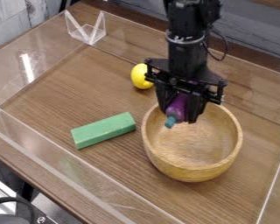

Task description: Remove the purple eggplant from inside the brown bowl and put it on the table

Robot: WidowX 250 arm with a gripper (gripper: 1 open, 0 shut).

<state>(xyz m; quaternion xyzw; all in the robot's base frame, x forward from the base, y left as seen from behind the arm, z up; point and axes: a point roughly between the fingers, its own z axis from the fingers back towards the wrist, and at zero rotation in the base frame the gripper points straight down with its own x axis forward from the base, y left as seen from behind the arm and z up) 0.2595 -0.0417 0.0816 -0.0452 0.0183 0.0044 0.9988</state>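
Observation:
My gripper (178,112) hangs over the back rim of the brown bowl (192,157), shut on the purple eggplant (177,107). The eggplant hangs lengthwise between the black fingers, its teal stem cap pointing down just above the bowl's inner wall. The bowl's inside shows only bare wood. The bowl stands on the table (73,87), toward its front right.
A green block (104,129) lies left of the bowl. A yellow lemon (140,75) sits behind the bowl, partly hidden by the gripper. Low clear acrylic walls (25,66) border the table, and a clear stand (85,28) is at the back left.

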